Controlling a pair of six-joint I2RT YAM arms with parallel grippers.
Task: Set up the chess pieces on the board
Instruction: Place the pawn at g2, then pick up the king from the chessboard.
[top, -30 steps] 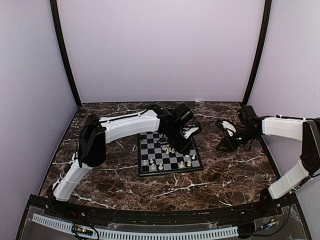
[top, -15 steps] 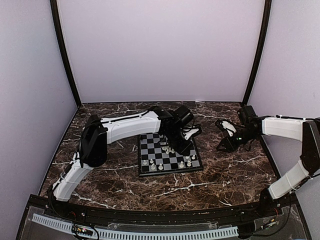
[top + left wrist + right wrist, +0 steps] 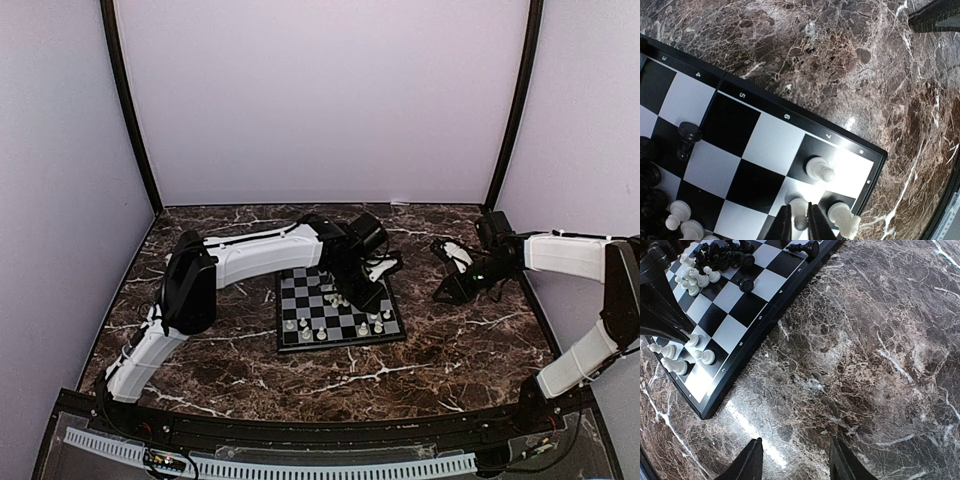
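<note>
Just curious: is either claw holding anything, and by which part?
Left claw seems to pinch a white chess piece by its upper half; right claw holds nothing.

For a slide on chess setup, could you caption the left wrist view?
Left gripper flanks a white piece on a square near the board's corner.

My left arm stretches forward and inward, wrist bent down. My left claw points downward, its fingers nearly together on either side of a white chess piece; whether they press it I cannot tell. My right arm bends at the far right, forearm reaching inward, and my right claw is spread apart, holding nothing.
</note>
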